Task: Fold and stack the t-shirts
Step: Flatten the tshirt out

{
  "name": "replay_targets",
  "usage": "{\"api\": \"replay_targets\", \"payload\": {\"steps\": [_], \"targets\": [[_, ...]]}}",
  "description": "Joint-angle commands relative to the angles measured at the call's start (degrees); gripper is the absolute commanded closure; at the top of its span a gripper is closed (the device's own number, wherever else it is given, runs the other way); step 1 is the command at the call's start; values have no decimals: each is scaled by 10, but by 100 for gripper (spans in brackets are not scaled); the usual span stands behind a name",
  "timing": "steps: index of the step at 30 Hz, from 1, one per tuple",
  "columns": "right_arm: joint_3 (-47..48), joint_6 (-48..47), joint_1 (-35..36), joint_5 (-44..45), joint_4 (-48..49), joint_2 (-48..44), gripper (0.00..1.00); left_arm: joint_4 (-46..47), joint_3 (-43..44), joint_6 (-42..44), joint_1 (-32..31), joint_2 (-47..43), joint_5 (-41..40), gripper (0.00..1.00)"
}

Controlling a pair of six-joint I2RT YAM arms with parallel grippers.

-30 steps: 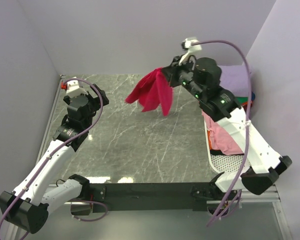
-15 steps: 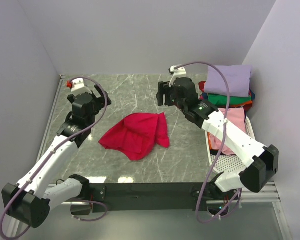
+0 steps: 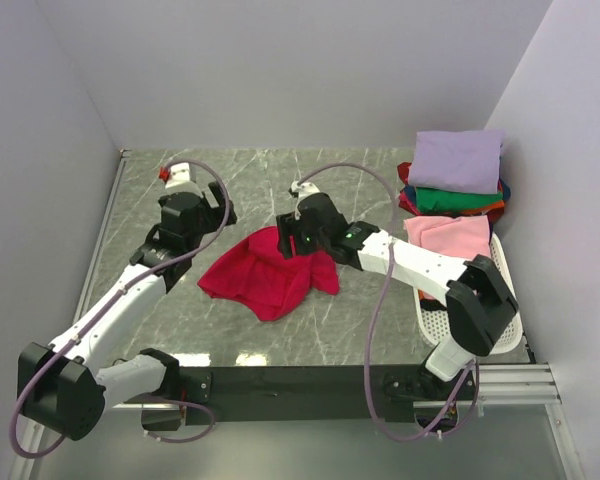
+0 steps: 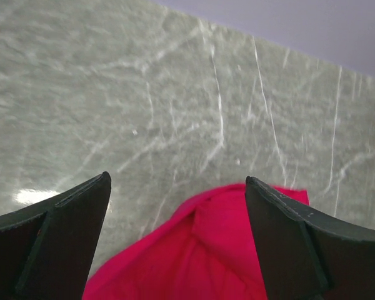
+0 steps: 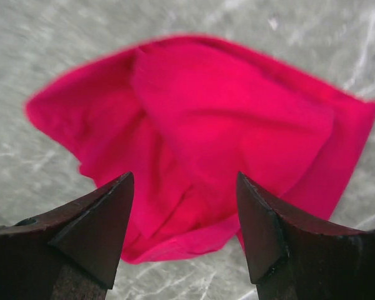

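Red shirt (image 3: 265,280) lies in a crumpled heap on the table (image 3: 280,180) between the two arms, not yet spread, so I'd say it sits there to be flattened before any fold. From above, the right gripper (image 3: 298,240) hangs over its far edge and the left gripper (image 3: 202,215) hovers near its far left side. Finished shirts make a folded stack (image 3: 458,175) in the far right corner, lavender on top, with a pink shirt (image 3: 448,238) lying over the basket (image 3: 480,320) beside it. From the left wrist, the left gripper (image 4: 177,181) is spread wide and holds nothing; the red shirt (image 4: 219,250) shows just below it. From the right wrist, the right gripper (image 5: 184,178) is only partly open and empty, with the red shirt (image 5: 237,125) directly underneath. Both seem poised to pinch opposite edges and pull it flat.
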Motion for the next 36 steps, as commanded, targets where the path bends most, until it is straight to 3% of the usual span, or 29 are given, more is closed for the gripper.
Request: {"api": "replay_targets", "payload": {"steps": [1,14,17,21,27,36], "targets": [[-11,32,-3,36,0,6,27,36,-42,-16,-7,-6,77,6],[-75,83,-50,61,5,0,25,148,-137,-37,-105,-11,188,8],[-98,91,-82,56,19,-20,24,174,-131,-34,-149,6,176,7],[-128,84,-146,42,32,-64,25,175,-73,-26,-187,78,154,7],[-165,82,-180,29,42,-114,25,136,37,9,-237,234,94,7],[-201,78,-207,9,61,-149,24,70,134,29,-271,346,53,7]]}}
